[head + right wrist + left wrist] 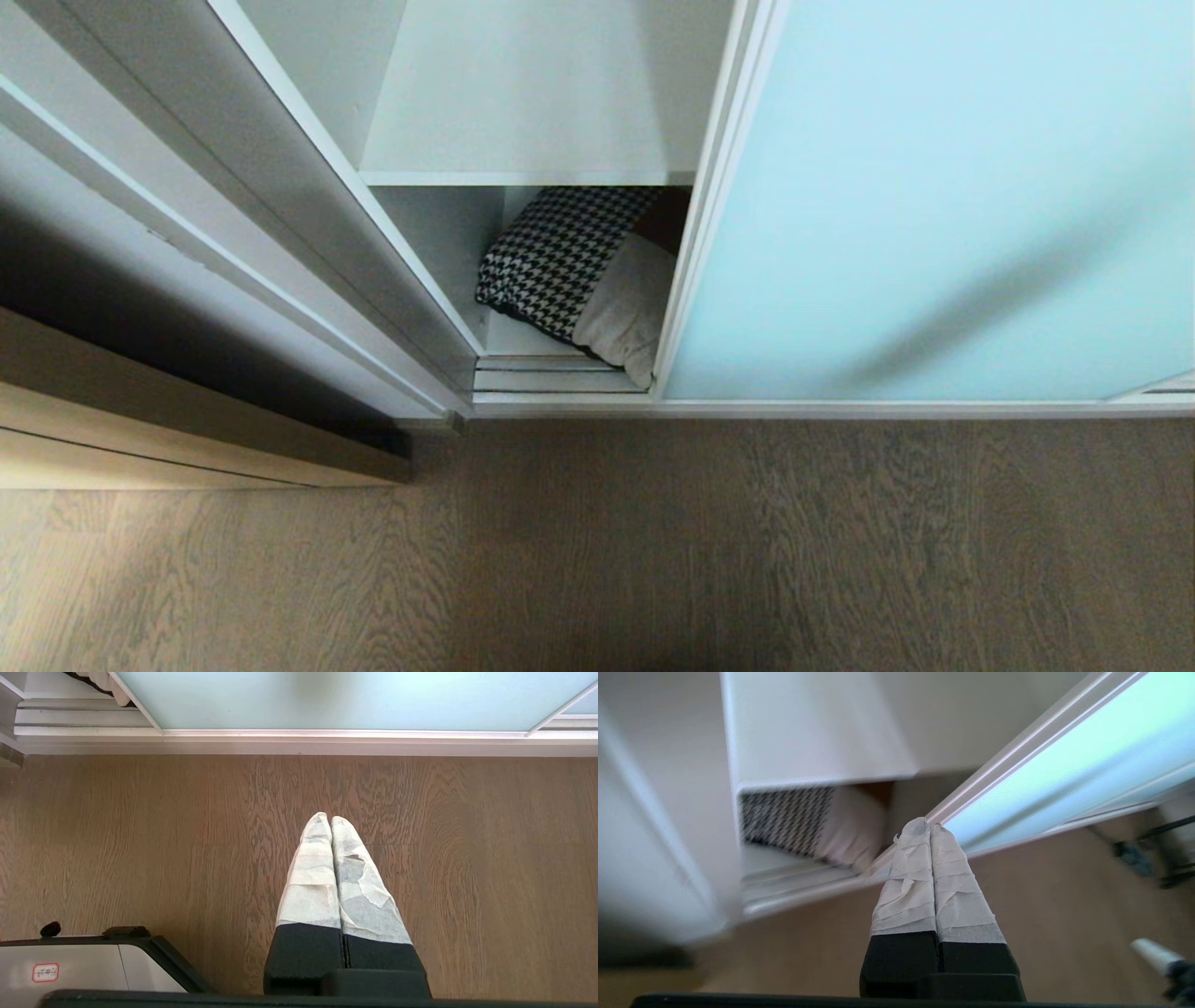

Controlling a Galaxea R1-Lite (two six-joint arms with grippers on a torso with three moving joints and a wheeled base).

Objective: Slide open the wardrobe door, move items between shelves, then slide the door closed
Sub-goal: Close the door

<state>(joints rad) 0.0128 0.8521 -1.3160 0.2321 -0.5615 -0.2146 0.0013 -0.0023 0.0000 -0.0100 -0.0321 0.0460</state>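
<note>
**Cushion on the bottom shelf, wardrobe door part-way open**

We look down into the wardrobe, where the sliding wardrobe door (934,205), a frosted pale blue-green panel in a thin white frame, stands to the right of a narrow gap. Through that gap we see the cushion (579,271) lying tilted on the lowest shelf (509,336), its houndstooth half to the left and its cream patch drooping toward the floor tracks by the door's edge. An upper shelf (532,103) sits bare above it. Neither arm appears from our head camera. Our left gripper (929,826) hangs in front of the opening with its taped fingers (910,877) pressed together and nothing between them, its tips lined up with the door's near edge; we cannot tell whether they touch it. Our right gripper (331,819) hangs over the wood-grain floor (140,835), well apart from the door, likewise closed and empty.
</note>
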